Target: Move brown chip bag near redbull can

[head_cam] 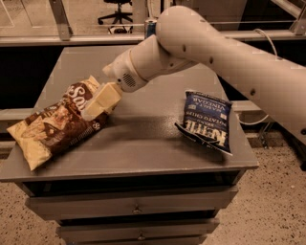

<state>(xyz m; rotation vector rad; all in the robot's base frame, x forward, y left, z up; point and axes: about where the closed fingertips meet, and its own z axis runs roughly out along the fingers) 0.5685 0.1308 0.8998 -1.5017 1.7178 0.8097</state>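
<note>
The brown chip bag [50, 128] lies on the left side of the grey table [143, 148], dark brown in the middle with pale ends. My gripper [98, 104] is at the bag's upper right end, down on or just over it, with the arm reaching in from the right. The redbull can [150, 27] stands at the table's far edge; only a strip of it shows behind my arm.
A dark blue Kettle bag [206, 119] lies on the right side of the table. The table has drawers [136, 208] in its front. A rail and an office chair [114, 12] are behind the table. Cables hang at the right.
</note>
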